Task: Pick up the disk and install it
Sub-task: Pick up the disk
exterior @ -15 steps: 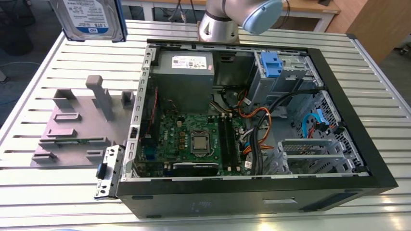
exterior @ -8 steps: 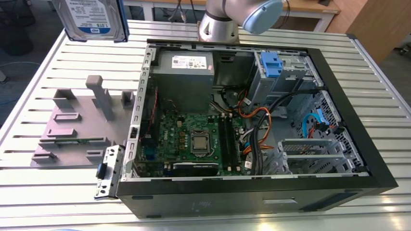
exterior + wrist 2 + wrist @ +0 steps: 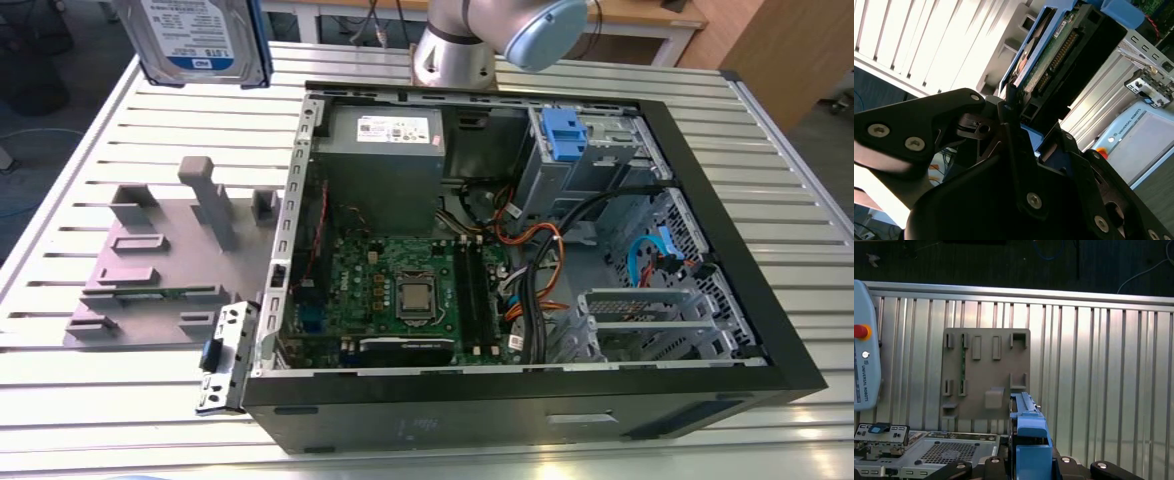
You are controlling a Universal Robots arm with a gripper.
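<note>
Pick-up done: fingers [image 3: 1011, 130] clenched on the disk [image 3: 200, 40], aloft at the exterior view's left; install likely calls for squaring it to the bay [image 3: 607, 155].

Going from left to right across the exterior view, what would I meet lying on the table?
Grey holder plate → green circuit board inside the open computer case → silver drive cage.

The arm [image 3: 458, 45] is a smooth silver-grey metal tube with a rounded pale blue joint cap [image 3: 545, 30]. The end effector [image 3: 1026, 117] is matte black, built of angular linked plates fastened with bright silver screws [image 3: 878, 130].
</note>
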